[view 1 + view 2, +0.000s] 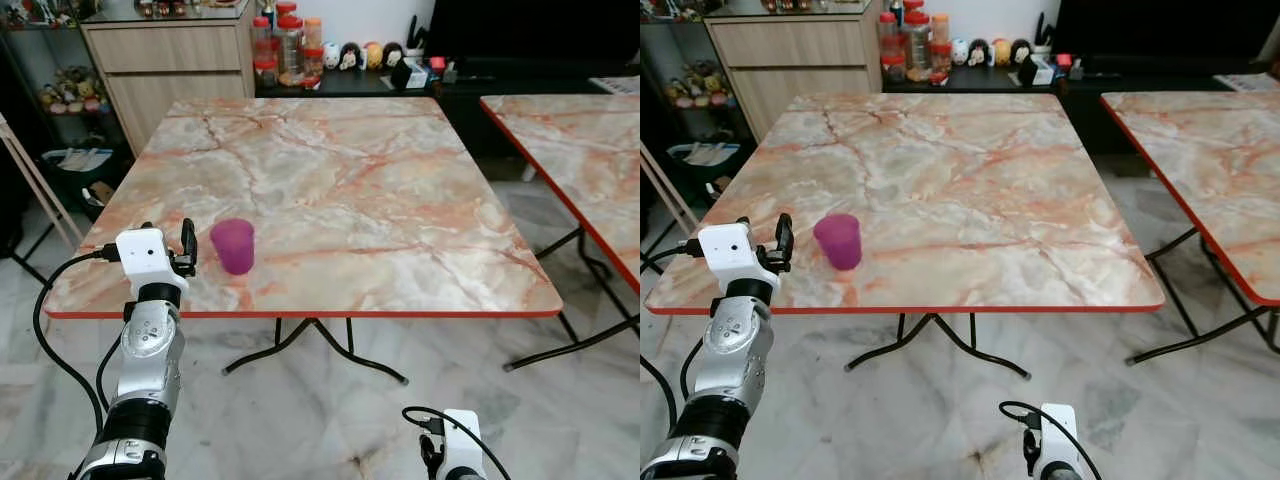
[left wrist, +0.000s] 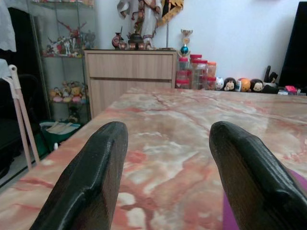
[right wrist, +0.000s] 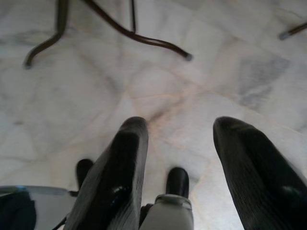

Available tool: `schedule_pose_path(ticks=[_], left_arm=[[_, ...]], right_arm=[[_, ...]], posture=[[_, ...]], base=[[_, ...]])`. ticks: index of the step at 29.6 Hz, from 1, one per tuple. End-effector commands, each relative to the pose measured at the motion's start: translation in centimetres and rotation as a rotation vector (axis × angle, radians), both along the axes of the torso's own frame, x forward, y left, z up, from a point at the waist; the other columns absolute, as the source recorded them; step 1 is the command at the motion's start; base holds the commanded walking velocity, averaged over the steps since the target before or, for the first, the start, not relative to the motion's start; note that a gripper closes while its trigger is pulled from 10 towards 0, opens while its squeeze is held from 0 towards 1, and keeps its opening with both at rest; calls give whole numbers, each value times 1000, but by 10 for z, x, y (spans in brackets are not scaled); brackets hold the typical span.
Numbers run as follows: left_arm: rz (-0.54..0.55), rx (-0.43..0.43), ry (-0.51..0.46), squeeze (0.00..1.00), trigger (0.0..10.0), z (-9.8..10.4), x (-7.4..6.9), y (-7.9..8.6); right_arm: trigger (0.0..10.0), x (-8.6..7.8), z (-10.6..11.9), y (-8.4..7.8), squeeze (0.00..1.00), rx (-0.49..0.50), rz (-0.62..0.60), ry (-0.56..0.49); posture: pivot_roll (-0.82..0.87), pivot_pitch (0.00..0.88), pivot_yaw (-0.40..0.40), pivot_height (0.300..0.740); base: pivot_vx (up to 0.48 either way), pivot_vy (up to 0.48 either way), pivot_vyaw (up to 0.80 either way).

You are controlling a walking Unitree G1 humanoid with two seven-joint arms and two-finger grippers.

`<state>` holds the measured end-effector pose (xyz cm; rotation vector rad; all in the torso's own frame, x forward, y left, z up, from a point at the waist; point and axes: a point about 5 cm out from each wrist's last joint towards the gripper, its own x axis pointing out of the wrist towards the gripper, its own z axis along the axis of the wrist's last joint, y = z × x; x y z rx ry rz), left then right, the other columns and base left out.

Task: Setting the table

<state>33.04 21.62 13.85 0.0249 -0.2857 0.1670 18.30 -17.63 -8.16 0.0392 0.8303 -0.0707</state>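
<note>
One purple cup [image 1: 232, 245] stands near the table [image 1: 400, 220] edge; my left gripper [image 1: 186, 248] is just beside it, fingers spread. A sideways nudge could topple it. Right gripper [image 3: 180, 158] hangs spread.

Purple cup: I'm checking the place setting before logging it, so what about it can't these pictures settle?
- Purple cup: its inside, hidden by the viewing angle in both eye views.
- Left wrist view: the cup is cut off by the edge and a finger of the left gripper.
</note>
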Motion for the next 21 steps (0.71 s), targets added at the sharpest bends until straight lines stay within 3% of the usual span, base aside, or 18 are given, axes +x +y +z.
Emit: schedule_pose_path(ticks=[1,11,21], left_arm=[[-27,20,-14,0,10000,7,3,-6],[-48,20,-38,0,10000,17,6,-9],[-63,28,-53,0,10000,23,8,-12]], right_arm=[[10000,0,0,-3,0,-4,-13,-2],[10000,1,1,-4,0,-5,-14,-3],[10000,1,0,-1,0,3,-25,2]], posture=[[-10,0,15,740],[-12,0,22,740],[-9,0,25,740]], base=[[0,0,0],[0,0,0],[342,0,-86]])
